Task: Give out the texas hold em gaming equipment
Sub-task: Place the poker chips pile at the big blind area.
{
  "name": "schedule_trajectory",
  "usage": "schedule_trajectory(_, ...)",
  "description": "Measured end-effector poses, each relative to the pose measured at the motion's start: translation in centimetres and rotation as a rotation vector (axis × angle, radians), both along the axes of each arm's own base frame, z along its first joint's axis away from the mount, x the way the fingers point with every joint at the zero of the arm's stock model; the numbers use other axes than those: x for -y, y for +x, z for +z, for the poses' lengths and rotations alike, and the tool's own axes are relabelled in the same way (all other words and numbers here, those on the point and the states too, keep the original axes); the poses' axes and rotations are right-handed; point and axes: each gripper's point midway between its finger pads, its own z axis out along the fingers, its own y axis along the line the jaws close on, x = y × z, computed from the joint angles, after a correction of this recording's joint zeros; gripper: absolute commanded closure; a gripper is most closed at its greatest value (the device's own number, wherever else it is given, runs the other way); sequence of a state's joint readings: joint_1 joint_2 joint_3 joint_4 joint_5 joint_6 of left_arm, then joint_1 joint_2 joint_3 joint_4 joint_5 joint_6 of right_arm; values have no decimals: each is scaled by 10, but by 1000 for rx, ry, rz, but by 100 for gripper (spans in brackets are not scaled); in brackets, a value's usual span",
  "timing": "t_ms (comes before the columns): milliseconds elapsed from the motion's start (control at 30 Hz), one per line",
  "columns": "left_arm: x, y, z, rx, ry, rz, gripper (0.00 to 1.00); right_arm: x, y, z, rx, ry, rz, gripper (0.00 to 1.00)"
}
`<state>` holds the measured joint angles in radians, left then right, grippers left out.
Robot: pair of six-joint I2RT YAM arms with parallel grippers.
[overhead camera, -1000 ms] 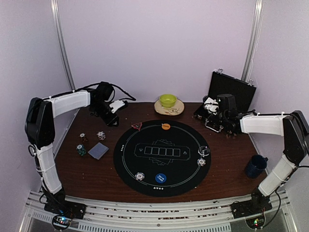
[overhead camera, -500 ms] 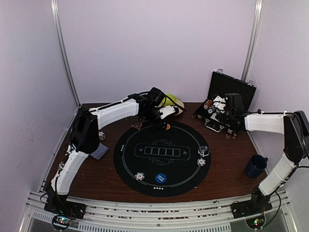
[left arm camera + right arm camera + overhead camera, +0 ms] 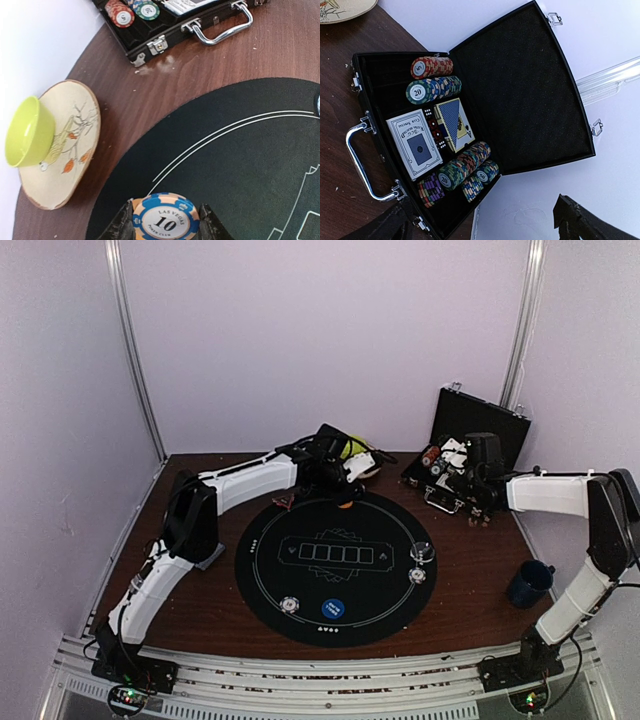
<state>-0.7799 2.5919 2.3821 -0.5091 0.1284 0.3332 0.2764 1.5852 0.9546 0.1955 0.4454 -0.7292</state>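
Note:
My left gripper [image 3: 166, 222] is shut on a blue-and-peach poker chip [image 3: 165, 216] marked 10, held just above the far rim of the round black mat [image 3: 240, 165]. From above, the left gripper [image 3: 343, 492] sits beside the red triangle marker [image 3: 285, 502]. On the mat's near half lie a striped chip [image 3: 289, 605], a blue disc [image 3: 333, 609], a clear disc [image 3: 421, 552] and another chip [image 3: 417, 575]. My right gripper [image 3: 480, 225] hangs open over the open black case [image 3: 520, 100], which holds chip rolls [image 3: 432, 67] and card boxes [image 3: 415, 145].
A green bowl [image 3: 27, 132] on its painted plate [image 3: 75, 150] stands just behind the mat, close to the left wrist. A dark blue mug [image 3: 530, 583] is at the right. Grey-backed cards [image 3: 208, 556] lie partly under the left elbow. Walls enclose the table.
The left arm has swung from the table's far left to the mat's far edge, carrying the chip. The right gripper has drawn back slightly to the right, still open.

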Motion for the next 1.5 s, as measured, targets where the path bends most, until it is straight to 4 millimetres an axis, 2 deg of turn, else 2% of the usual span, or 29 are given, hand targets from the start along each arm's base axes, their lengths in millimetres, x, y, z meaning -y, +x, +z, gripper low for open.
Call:
schedule_trajectory(300, 12, -8, -48, -78, 2, -28, 69, 0, 0, 0, -1, 0, 1, 0)
schedule_trajectory(600, 24, -21, -50, -113, -20, -45, 64, -4, 0, -1, -2, 6, 16, 0)
schedule_trajectory(667, 26, -24, -51, -117, -19, -49, 59, -6, 0, -1, -3, 7, 23, 0)
schedule_trajectory(833, 28, -27, -56, -124, -12, -49, 38, -17, -1, -1, -4, 7, 48, 0)
schedule_trajectory(1033, 26, -26, -63, -125, 1, -36, 3, -34, -4, -2, -9, 6, 86, 0)
schedule_trajectory(1133, 23, -24, -62, -125, 11, -16, 2, -42, -6, -6, -29, 4, 108, 0)
schedule_trajectory(1267, 20, -24, -54, -122, 21, -6, 2, -61, -7, -8, -69, 31, 158, 0)
schedule_trajectory(1333, 17, -26, -42, -122, 25, -5, 2, -74, -3, -2, -77, 67, 191, 0)
schedule_trajectory(1400, 13, -30, -20, -113, 21, -9, 2, -88, 2, 7, -81, 110, 221, 0)
schedule_trajectory(1500, -3, -42, 34, -73, 7, -18, 2, -109, 13, 22, -80, 175, 253, 0)
